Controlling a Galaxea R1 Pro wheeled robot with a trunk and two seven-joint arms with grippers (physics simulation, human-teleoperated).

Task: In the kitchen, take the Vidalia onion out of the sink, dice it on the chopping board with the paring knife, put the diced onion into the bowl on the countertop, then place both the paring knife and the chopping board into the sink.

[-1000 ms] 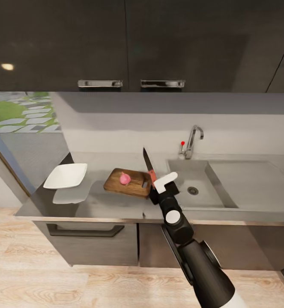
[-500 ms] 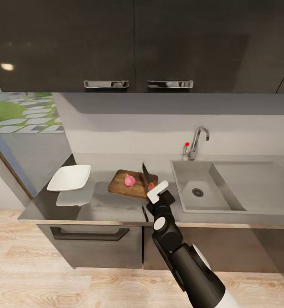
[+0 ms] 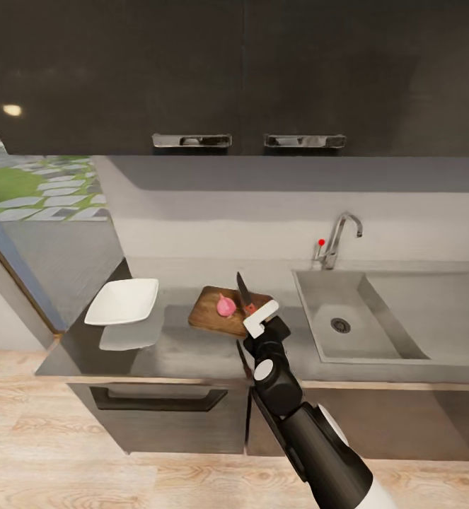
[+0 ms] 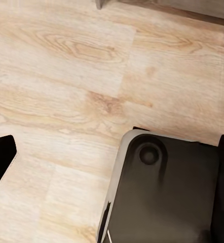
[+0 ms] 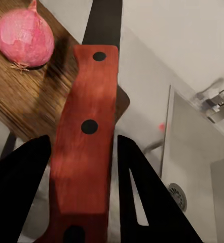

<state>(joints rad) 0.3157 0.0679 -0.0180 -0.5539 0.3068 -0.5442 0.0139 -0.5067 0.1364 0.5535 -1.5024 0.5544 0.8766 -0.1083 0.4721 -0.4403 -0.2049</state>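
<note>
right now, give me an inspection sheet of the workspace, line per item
surface: grey countertop over dark cabinets.
job's things: Vidalia onion whole on the chopping board; paring knife held blade-up over the board; white bowl beside the board, nothing in it; sink with nothing seen in the basin.
clutter: nothing seen.
grippers: right gripper shut on the knife's red handle; left gripper cannot tell, its wrist camera faces the wood floor.
cables: nothing seen.
surroundings: tap, dark upper cabinets.
</note>
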